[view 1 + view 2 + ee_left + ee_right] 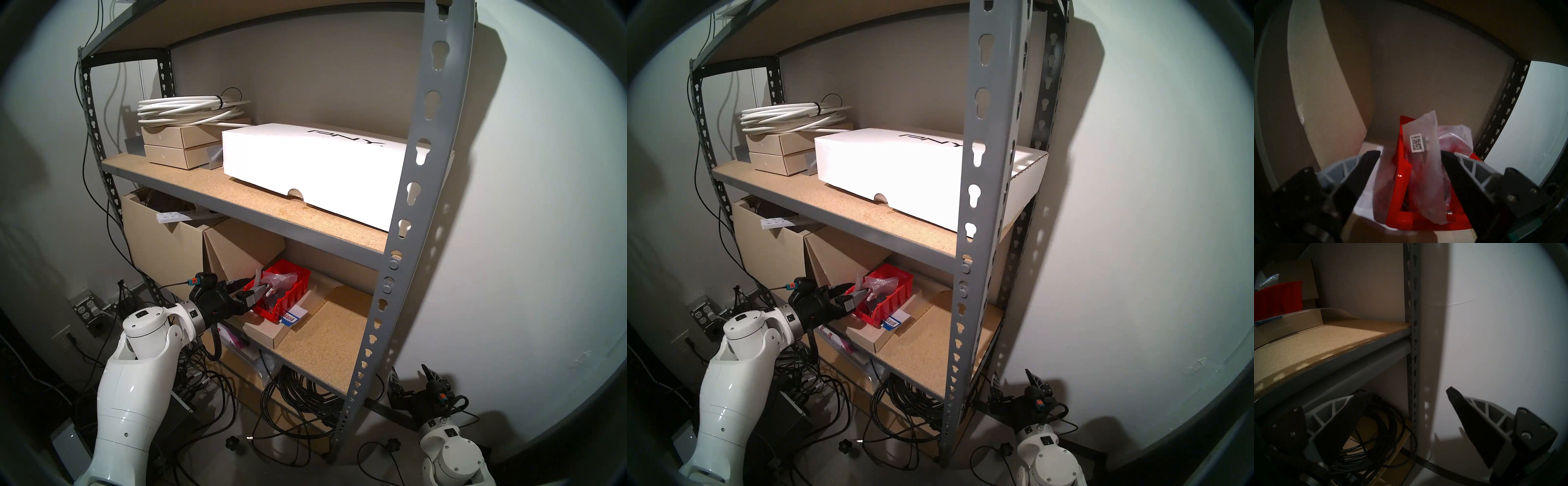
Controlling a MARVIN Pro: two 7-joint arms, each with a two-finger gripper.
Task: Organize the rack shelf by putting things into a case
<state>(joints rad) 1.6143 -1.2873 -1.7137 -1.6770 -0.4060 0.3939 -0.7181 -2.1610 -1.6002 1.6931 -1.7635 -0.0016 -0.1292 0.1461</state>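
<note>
Clear labelled bag standing upright between the fingers of the left gripper, lower end sitting in the red bin; jaws standing apart, not clamping it. Bin resting on a flat cardboard box on the rack shelf. Right gripper hanging spread wide below the shelf, holding nothing

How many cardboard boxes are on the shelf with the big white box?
2 that I can see: the upper tan box sits on the lower tan box, left of the white box, under the white cable coil. More may hide behind.
</note>
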